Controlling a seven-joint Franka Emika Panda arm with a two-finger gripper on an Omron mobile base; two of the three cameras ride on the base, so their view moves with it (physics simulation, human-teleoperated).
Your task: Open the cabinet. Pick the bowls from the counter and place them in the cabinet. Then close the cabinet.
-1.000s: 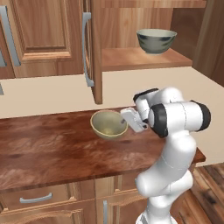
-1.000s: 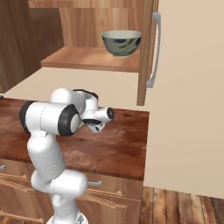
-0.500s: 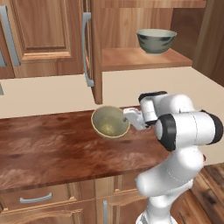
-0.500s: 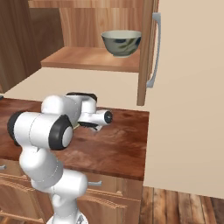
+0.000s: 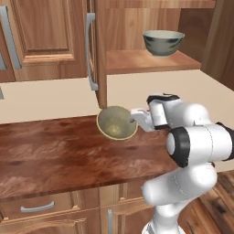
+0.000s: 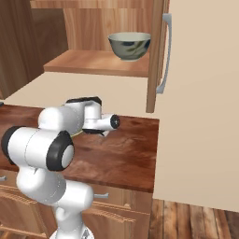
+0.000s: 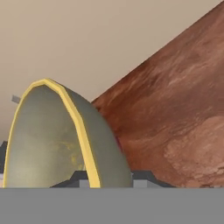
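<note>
My gripper (image 5: 133,119) is shut on the rim of the beige-olive bowl (image 5: 116,122), which is tilted with its opening towards the left base camera, just above the counter (image 5: 55,155). In the hand view the bowl (image 7: 52,140) stands on edge between my fingertips (image 7: 78,176), its yellowish rim running up the middle, with the counter (image 7: 175,109) behind it. The cabinet (image 5: 141,61) above is open, and the grey-green bowl (image 5: 163,42) sits on its shelf. From the right, the grey-green bowl (image 6: 130,45) rests on the shelf (image 6: 88,63), and my arm covers most of the held bowl.
The cabinet's open left door (image 5: 93,50) hangs edge-on just above the held bowl. Its open right door (image 6: 156,56) with a grey handle juts out over the counter's right end (image 6: 140,154). A closed wall cabinet (image 5: 41,36) is at left, drawers (image 5: 34,208) below.
The bowl has risen a little off the counter and tipped more upright in the grip. My arm's elbow has swung out to the right in the left base view.
</note>
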